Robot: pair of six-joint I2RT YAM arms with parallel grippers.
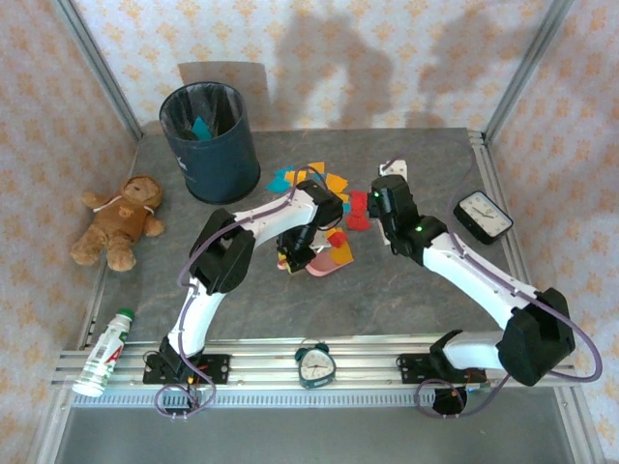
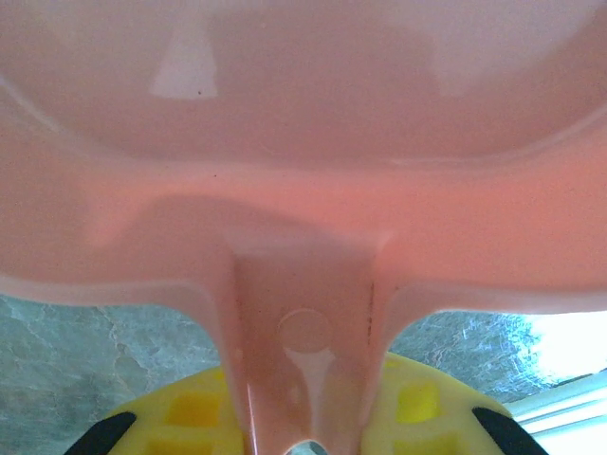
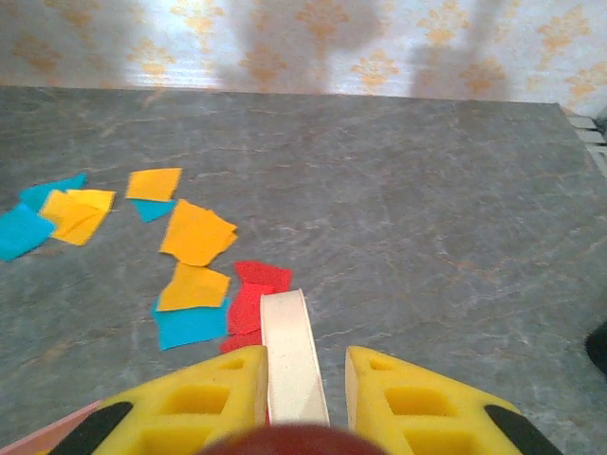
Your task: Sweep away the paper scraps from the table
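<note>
Paper scraps (image 1: 309,179) in yellow-orange, teal-blue and red lie in a loose patch at the middle back of the table (image 1: 406,290). My left gripper (image 1: 295,253) is just in front of them, shut on the handle of a pink dustpan (image 1: 334,256). In the left wrist view the dustpan (image 2: 303,142) looms above the yellow fingers (image 2: 417,408). My right gripper (image 1: 387,193) is to the right of the patch, shut on a cream brush handle (image 3: 289,355) that points toward the far wall. The scraps (image 3: 194,232) lie to its left, the red ones nearest.
A dark bin (image 1: 208,140) with teal pieces inside stands at the back left. A teddy bear (image 1: 121,220) and a bottle (image 1: 106,353) lie off the left edge. A black clock (image 1: 482,216) sits at the right, and a green alarm clock (image 1: 314,365) on the front rail.
</note>
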